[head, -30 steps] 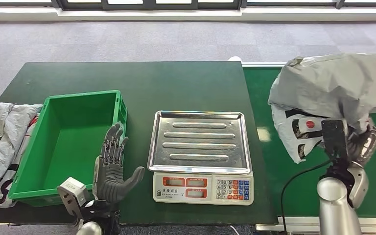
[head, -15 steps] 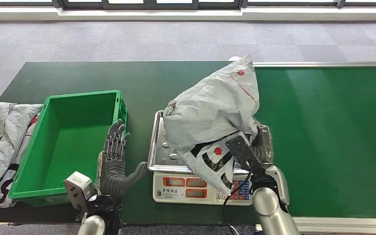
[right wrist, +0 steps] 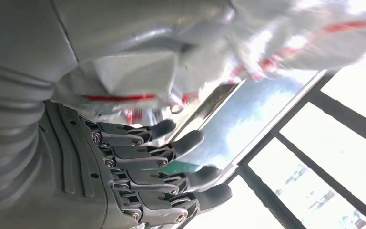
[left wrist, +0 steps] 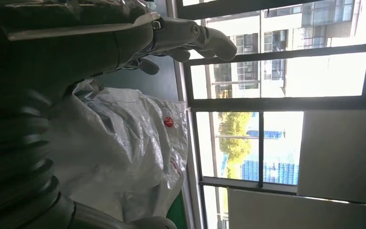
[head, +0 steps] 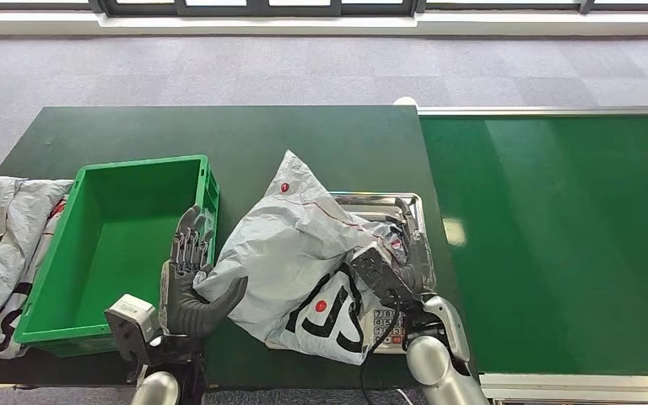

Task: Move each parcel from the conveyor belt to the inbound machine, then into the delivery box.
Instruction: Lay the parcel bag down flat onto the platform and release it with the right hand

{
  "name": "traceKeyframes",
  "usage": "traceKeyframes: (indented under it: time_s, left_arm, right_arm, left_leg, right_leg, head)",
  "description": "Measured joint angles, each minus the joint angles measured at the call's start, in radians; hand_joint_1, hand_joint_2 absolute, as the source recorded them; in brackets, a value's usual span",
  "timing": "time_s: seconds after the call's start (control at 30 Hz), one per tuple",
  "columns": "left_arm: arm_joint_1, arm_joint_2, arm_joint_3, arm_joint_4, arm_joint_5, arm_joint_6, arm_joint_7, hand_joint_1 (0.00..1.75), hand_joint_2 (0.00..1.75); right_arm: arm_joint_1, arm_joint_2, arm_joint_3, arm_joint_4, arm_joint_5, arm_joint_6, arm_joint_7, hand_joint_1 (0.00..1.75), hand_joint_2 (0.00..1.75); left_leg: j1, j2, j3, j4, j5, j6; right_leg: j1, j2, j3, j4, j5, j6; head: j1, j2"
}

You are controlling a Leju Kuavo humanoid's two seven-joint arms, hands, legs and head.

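So the crinkly grey plastic mailer bag with red and black print (head: 304, 261) is slumped over the steel-tray weighing scale (head: 409, 211), spilling off its near-left corner toward the empty green plastic crate (head: 118, 236). The right hand (head: 401, 266) is tucked against the bag's right side; fingers look only loosely curled in the wrist view, and I honestly can't tell if it's got a real hold. The left hand (head: 187, 278) is open, fingers straight up, thumb just touching the bag's edge. My guess: light, floppy, slippery film. It'll sag and slide, so bunch a fold near the middle rather than pinching a corner.
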Motion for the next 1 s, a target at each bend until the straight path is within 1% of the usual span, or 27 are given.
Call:
traceKeyframes:
  time_s: [0.17,0.4,0.47,0.6,0.7,0.77,0.83,0.87,0.93,1.0]
  left_arm:
    - [0.010,0.004,0.014,-0.026,-0.037,0.040,-0.016,0.00,1.75]
    - [0.014,0.008,0.066,-0.095,-0.124,0.114,-0.045,0.00,1.75]
    - [0.013,0.009,0.086,-0.120,-0.150,0.136,-0.048,0.00,1.75]
    - [0.007,0.014,0.115,-0.154,-0.176,0.157,-0.051,0.00,1.75]
    - [0.004,0.015,0.125,-0.168,-0.180,0.159,-0.051,0.00,1.75]
    - [0.002,0.016,0.130,-0.173,-0.187,0.169,-0.056,0.00,1.75]
    - [-0.001,0.018,0.136,-0.179,-0.202,0.193,-0.068,0.00,1.75]
    - [-0.004,0.020,0.138,-0.183,-0.214,0.210,-0.075,0.00,1.75]
    - [-0.013,0.027,0.139,-0.193,-0.250,0.247,-0.084,0.00,1.75]
    - [-0.028,0.037,0.140,-0.201,-0.298,0.270,-0.076,0.00,1.75]
  right_arm:
    - [0.027,-0.001,-0.031,-0.027,0.002,-0.047,-0.006,0.00,1.75]
    - [0.080,-0.006,-0.126,-0.136,-0.036,-0.208,-0.063,0.00,1.75]
    - [0.103,-0.008,-0.161,-0.182,-0.052,-0.238,-0.081,0.00,1.75]
    - [0.137,-0.015,-0.224,-0.258,-0.073,-0.255,-0.103,0.00,1.75]
    - [0.152,-0.015,-0.248,-0.287,-0.075,-0.257,-0.110,0.00,1.75]
    - [0.160,-0.016,-0.261,-0.301,-0.085,-0.276,-0.124,0.00,1.75]
    - [0.174,-0.020,-0.276,-0.319,-0.130,-0.316,-0.162,0.00,1.75]
    - [0.186,-0.025,-0.286,-0.331,-0.173,-0.340,-0.194,0.00,1.75]
    - [0.225,-0.039,-0.309,-0.365,-0.289,-0.387,-0.286,0.00,1.75]
    - [0.275,-0.049,-0.338,-0.405,-0.409,-0.415,-0.382,0.00,1.75]
  left_leg:
    - [0.000,0.000,0.000,0.000,0.000,0.000]
    - [0.000,0.000,0.000,0.000,0.000,0.000]
    - [0.000,0.000,0.000,0.000,0.000,0.000]
    - [0.000,0.000,0.000,0.000,-0.001,0.000]
    - [0.000,0.000,0.000,0.000,-0.001,0.000]
    - [0.000,0.001,0.001,0.000,-0.001,0.000]
    - [0.000,0.000,0.001,0.000,-0.001,0.000]
    - [0.000,0.000,0.001,0.000,-0.001,0.000]
    - [0.000,-0.001,0.001,0.000,-0.001,0.000]
    - [0.000,-0.002,0.001,0.000,-0.001,0.001]
  right_leg:
    - [0.000,0.000,0.000,0.000,0.000,0.000]
    - [0.000,0.000,-0.001,0.000,0.000,0.000]
    - [0.000,0.000,0.000,0.000,0.000,0.000]
    - [0.000,0.001,-0.001,0.000,0.000,0.000]
    - [0.000,0.001,-0.001,0.000,0.000,0.000]
    - [0.000,0.001,-0.001,0.000,0.000,0.000]
    - [0.000,0.000,-0.001,0.000,0.000,0.000]
    - [0.000,0.000,0.000,0.000,0.000,0.000]
    - [0.000,-0.001,0.000,0.000,-0.001,0.000]
    - [0.000,-0.002,0.001,0.000,-0.001,0.001]
  head:
    - [0.000,0.000]
    - [0.000,0.000]
    - [0.000,0.000]
    - [0.000,0.000]
    - [0.000,0.000]
    - [0.000,0.000]
    - [0.000,0.000]
    - [0.000,0.000]
    - [0.000,0.000]
    - [0.000,0.000]
